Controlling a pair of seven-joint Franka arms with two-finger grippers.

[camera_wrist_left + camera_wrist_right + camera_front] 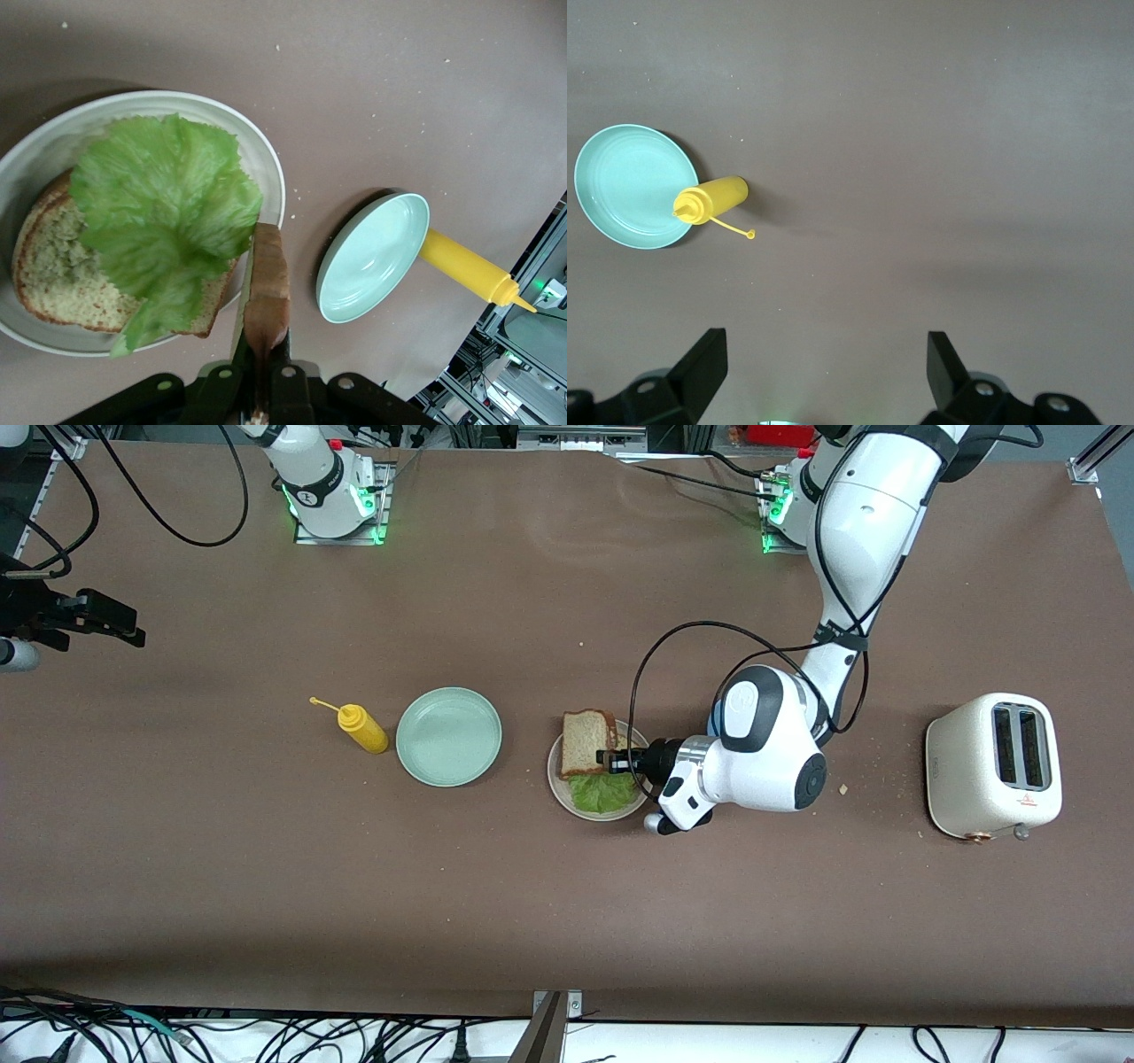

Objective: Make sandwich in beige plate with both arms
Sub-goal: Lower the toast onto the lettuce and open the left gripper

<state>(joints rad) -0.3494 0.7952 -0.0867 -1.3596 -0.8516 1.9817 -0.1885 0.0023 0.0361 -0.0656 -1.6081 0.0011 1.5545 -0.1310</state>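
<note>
Left gripper (pixel 609 759) hangs over the beige plate (pixel 557 781) near the tabletop's middle, fingers pinching the top bread slice (pixel 588 742) by its crust. In the left wrist view that slice (pixel 266 297) stands on edge, just beside the lettuce leaf (pixel 164 208) lying on the bottom slice (pixel 58 274). It looks set to tip flat over the leaf. Right gripper (pixel 824 376) waits high by the table's right-arm end, fingers spread wide, holding nothing.

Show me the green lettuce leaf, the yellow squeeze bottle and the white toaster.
green lettuce leaf (pixel 164 212), left wrist view, middle of the leaf
yellow squeeze bottle (pixel 363 729), front view, its body
white toaster (pixel 966 766), front view, its side wall
</note>
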